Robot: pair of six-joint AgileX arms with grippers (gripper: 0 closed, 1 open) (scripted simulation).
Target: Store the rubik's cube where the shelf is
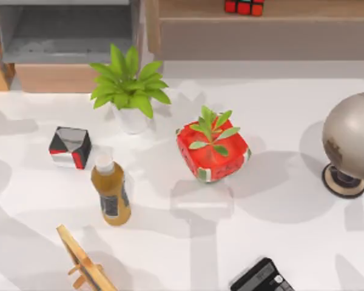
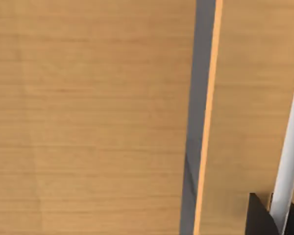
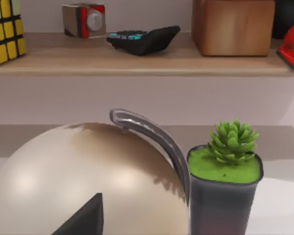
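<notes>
table (image 1: 279, 242): white, crossed by soft grey shadows
far left: grey open compartment (image 1: 67, 36) with wood sides
wall (image 3: 137, 14): pale, behind the far furniture
left wrist view: wood panels (image 2: 88, 117), possibly a cabinet side

A rendered office or study corner is suggested. A white desk (image 1: 279, 242) is set with a globe (image 1: 352, 136), a calculator (image 1: 262, 277), potted plants (image 1: 128, 85) and a bottle (image 1: 111, 191). A wooden shelf (image 1: 261, 27) is placed at the back, where another calculator (image 3: 143, 39) and a wooden box (image 3: 232, 25) are kept.
</notes>
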